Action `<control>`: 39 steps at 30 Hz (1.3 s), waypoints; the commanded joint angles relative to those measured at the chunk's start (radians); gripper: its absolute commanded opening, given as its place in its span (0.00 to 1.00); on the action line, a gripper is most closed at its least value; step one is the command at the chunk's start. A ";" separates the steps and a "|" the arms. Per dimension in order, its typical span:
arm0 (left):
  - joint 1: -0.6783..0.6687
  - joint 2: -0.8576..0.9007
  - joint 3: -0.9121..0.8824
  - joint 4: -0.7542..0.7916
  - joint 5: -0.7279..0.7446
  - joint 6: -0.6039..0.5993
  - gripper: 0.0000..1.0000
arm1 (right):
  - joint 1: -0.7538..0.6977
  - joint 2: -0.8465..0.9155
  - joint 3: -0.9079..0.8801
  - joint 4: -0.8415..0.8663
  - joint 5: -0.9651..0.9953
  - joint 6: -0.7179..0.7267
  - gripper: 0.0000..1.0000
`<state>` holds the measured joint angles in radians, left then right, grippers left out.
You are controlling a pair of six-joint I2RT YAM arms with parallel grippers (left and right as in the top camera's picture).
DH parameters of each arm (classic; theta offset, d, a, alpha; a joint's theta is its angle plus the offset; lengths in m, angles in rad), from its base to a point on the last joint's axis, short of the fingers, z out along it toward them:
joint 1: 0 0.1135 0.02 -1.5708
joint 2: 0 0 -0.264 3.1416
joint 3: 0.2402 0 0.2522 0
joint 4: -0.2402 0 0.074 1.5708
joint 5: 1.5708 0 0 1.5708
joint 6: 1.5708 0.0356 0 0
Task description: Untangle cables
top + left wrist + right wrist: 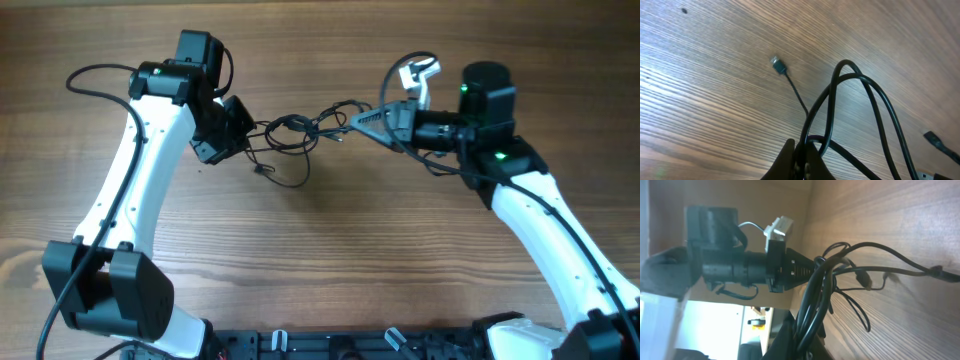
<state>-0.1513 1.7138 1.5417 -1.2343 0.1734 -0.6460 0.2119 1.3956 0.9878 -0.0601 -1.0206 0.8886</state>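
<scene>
The cables (300, 128) hang in a loose bunch strung between my two hands, held up clear of the table (330, 260). The left hand (243, 131) is clenched on a looping strand, and the right hand (354, 120) is clenched on a thicker bundle. I judge the cords light, limp and springy, likely to slide through a pinch. A hold near a plug (777, 64), where a free end shows, seems best. I cannot count the cords or see which crosses which in the knot. Both wrist views show the fingertips at the bottom edge.
</scene>
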 commanded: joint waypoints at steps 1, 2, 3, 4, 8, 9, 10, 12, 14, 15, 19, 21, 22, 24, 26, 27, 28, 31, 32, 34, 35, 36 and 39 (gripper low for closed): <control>0.052 0.001 -0.005 -0.012 -0.255 -0.025 0.04 | -0.141 -0.085 0.013 -0.100 0.040 -0.050 0.04; 0.056 0.001 -0.005 -0.012 -0.269 -0.024 0.04 | -0.158 -0.084 0.013 -0.175 0.087 -0.082 0.04; 0.069 0.001 -0.005 -0.012 -0.289 -0.025 0.04 | -0.176 -0.083 0.013 -0.308 0.211 -0.121 0.04; 0.083 0.001 -0.005 -0.012 -0.300 -0.025 0.04 | -0.184 -0.083 0.013 -0.372 0.279 -0.131 0.04; 0.169 0.001 -0.005 -0.035 -0.288 -0.103 0.04 | -0.187 -0.083 0.013 -0.470 0.461 -0.128 0.04; 0.179 0.001 -0.005 -0.038 -0.251 -0.101 0.04 | -0.187 -0.083 0.013 -0.469 0.450 -0.130 0.04; 0.182 0.001 -0.005 -0.032 -0.158 -0.050 0.04 | -0.181 -0.083 0.013 -0.465 0.417 -0.131 0.04; 0.170 0.001 -0.005 0.017 0.162 0.201 0.04 | -0.167 -0.083 0.013 -0.458 0.374 -0.152 0.06; 0.151 0.001 -0.005 0.029 0.534 0.420 0.04 | -0.140 -0.083 0.013 -0.433 0.297 -0.219 0.32; 0.132 0.001 -0.005 0.026 0.735 0.520 0.04 | -0.114 -0.083 0.013 -0.415 0.255 -0.259 0.53; 0.071 0.001 -0.005 0.053 0.914 0.607 0.04 | 0.015 -0.067 0.013 -0.366 0.241 -0.336 0.87; 0.056 0.001 -0.005 0.052 0.947 0.582 0.04 | 0.066 -0.044 0.013 -0.343 0.263 -0.324 0.87; 0.049 0.001 -0.004 0.052 0.980 0.582 0.04 | 0.084 -0.033 0.013 -0.341 0.292 -0.303 0.87; 0.045 0.001 -0.005 0.051 1.009 0.582 0.04 | 0.132 0.013 0.013 -0.337 0.340 -0.278 0.87; 0.045 0.001 -0.005 0.051 1.009 0.582 0.04 | 0.170 0.066 0.013 -0.315 0.340 -0.229 0.87; 0.044 0.001 -0.005 0.049 1.009 0.582 0.04 | 0.182 0.090 0.013 -0.296 0.340 -0.215 0.87; 0.042 0.001 -0.005 0.045 1.009 0.582 0.04 | 0.203 0.129 0.013 -0.258 0.339 -0.214 0.86; 0.041 0.001 -0.005 0.045 1.007 0.568 0.04 | 0.233 0.174 0.013 -0.184 0.289 -0.344 0.85; 0.041 0.001 -0.005 0.045 1.007 0.551 0.04 | 0.240 0.182 0.013 -0.185 0.290 -0.377 0.82; 0.041 0.001 -0.005 0.045 1.007 0.549 0.04 | 0.249 0.183 0.013 -0.187 0.272 -0.448 0.80; 0.041 0.001 -0.005 0.046 1.007 0.532 0.04 | 0.261 0.183 0.013 -0.187 0.236 -0.502 0.78; 0.041 0.001 -0.005 0.050 1.007 0.517 0.04 | 0.275 0.183 0.013 -0.187 0.214 -0.529 0.76; 0.043 0.001 -0.005 0.061 1.004 0.506 0.04 | 0.308 0.183 0.013 -0.187 0.211 -0.551 0.59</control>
<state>-0.1047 1.7111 1.5425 -1.1820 1.1393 -0.1211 0.4946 1.5616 0.9901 -0.2523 -0.7673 0.4019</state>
